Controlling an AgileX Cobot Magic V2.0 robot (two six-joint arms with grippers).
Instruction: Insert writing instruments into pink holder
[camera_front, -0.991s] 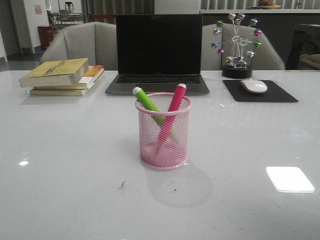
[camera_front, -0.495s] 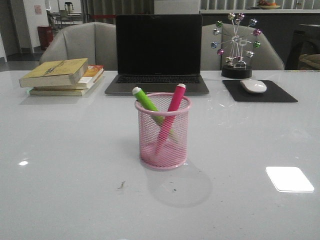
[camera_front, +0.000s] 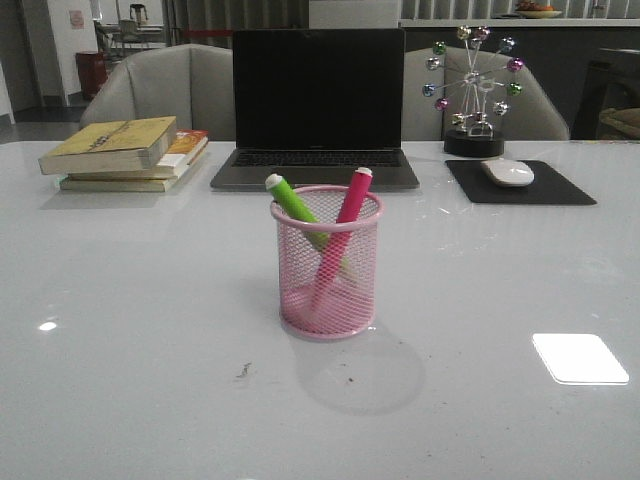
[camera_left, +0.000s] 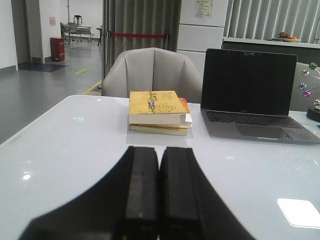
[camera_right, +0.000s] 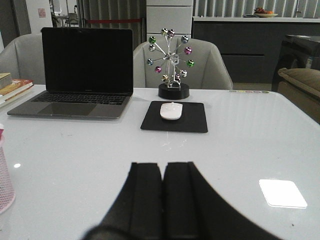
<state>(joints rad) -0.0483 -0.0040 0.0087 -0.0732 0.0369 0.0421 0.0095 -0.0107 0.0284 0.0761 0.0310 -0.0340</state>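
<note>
The left gripper (camera_left: 159, 200) is showing its two black fingers (camera_left: 141, 190) pressed together, with nothing between them, and it is hanging above the white table (camera_left: 65, 145) near its left edge. The right gripper (camera_right: 162, 200) is doing the same: its fingers (camera_right: 179, 195) are closed flat against each other, holding nothing, over the right part of the table. Neither gripper is appearing in the front view.

The pink holder (camera_front: 329, 262) is standing upright in the middle of the table, nearer to the front edge than the other things. In the right wrist view only a small part of its mesh wall (camera_right: 5, 180) is showing at the border of the picture. Both markers are sitting inside it. The green marker (camera_front: 293, 203) is leaning toward the left edge, with its pale cap above the rim. The pink marker (camera_front: 345, 215) is leaning toward the right edge, its cap also above the rim. The two are crossing each other low inside the holder.

Along the back edge, a laptop (camera_front: 317, 105) is standing open with a dark screen. A stack of books (camera_front: 125, 150) is lying near the back left corner. Toward the back right corner a mouse (camera_front: 508, 172) is resting on a black pad (camera_front: 520, 185), and behind it a ball ornament (camera_front: 473, 90) is standing.
</note>
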